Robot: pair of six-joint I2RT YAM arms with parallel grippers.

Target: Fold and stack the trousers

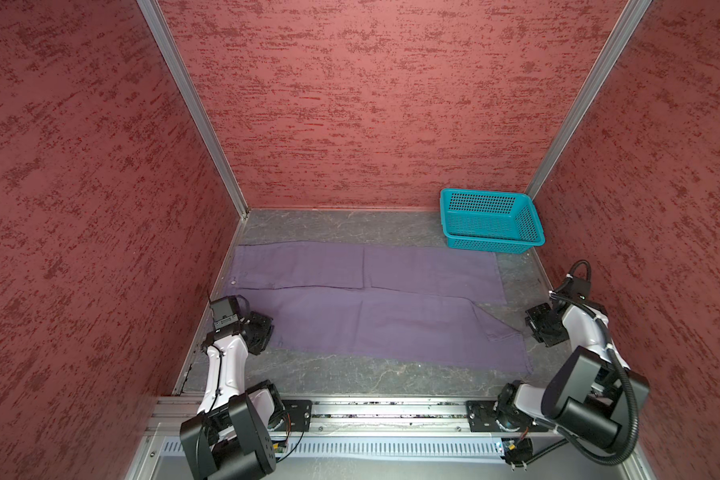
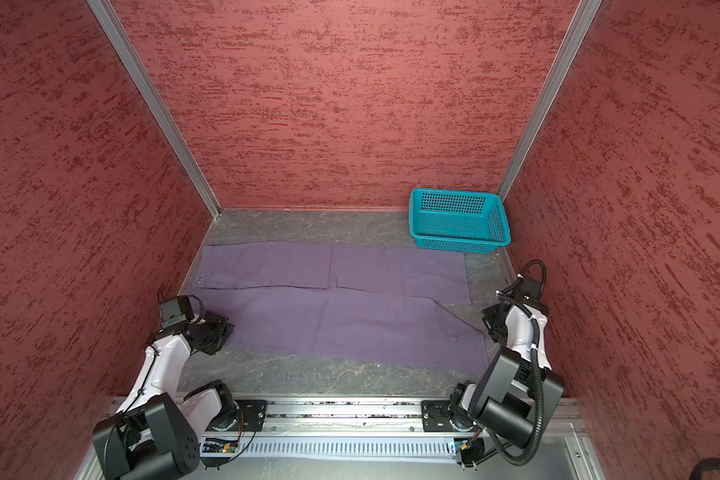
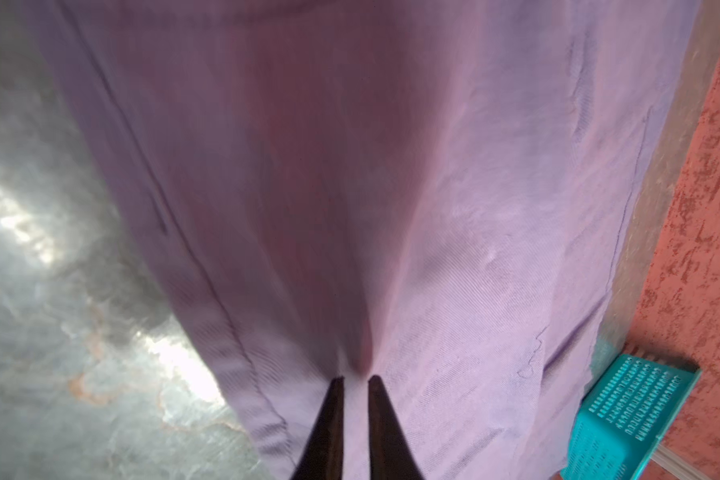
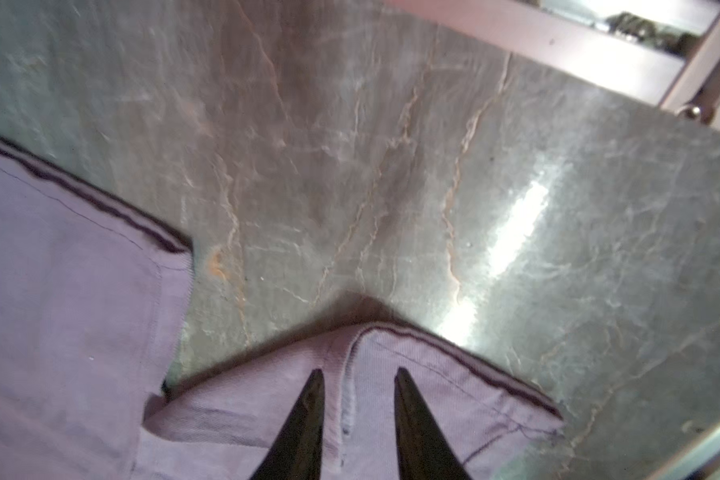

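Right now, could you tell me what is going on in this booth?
The purple trousers lie spread flat on the table, unfolded. The left pincer sits at the waistband end, jaws narrowly apart over a pucker of cloth; whether it grips is unclear. The right pincer is at the near leg's hem, jaws open around a raised fold. The teal basket stands empty in the far corner.

A teal perforated plastic basket (image 1: 489, 244) (image 2: 458, 245) stood upright in the far right corner of the grey veined stone-look tabletop (image 1: 350, 376), as both top views showed. Its far rim seemed to touch the back wall, though the angle left that uncertain. Red mottled textured walls (image 1: 371, 104) closed three sides, joined by aluminium corner posts (image 1: 192, 108). A silver metal rail (image 1: 391, 409) ran along the near edge.
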